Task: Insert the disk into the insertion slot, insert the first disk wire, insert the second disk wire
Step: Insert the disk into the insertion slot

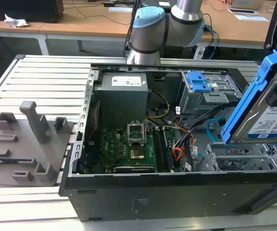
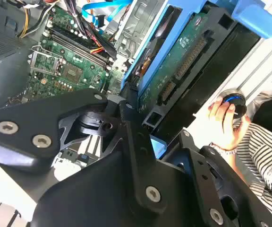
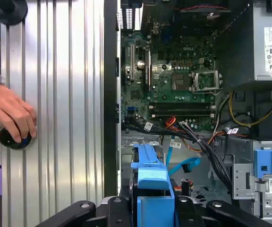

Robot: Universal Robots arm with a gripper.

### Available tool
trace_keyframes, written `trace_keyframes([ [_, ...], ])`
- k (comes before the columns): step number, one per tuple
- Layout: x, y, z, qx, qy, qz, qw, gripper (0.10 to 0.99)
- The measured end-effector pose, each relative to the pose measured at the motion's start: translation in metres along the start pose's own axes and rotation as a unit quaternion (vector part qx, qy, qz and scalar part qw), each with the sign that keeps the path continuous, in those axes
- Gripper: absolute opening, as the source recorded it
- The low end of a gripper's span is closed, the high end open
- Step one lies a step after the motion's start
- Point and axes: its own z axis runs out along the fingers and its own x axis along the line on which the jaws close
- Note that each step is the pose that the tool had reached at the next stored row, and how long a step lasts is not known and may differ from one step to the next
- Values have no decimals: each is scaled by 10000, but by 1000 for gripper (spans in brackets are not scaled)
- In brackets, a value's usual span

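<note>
Robotics lab, slotted aluminium bench (image 1: 47, 77), desks (image 1: 81, 21)

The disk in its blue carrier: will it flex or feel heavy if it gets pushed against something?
The disk has a metal-cased body, so it is probably stiff and heavy for its size. Its blue plastic carrier looks thin and may flex a little under a push. The bare circuit board on its underside is likely fragile if scraped.
</note>
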Motion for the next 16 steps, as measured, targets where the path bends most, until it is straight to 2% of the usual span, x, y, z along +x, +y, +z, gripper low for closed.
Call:
trace_keyframes([
  [4, 0, -2, 49, 0, 0, 0, 10000, 365],
  [16, -1, -5, 136, 0, 0, 0, 10000, 365],
])
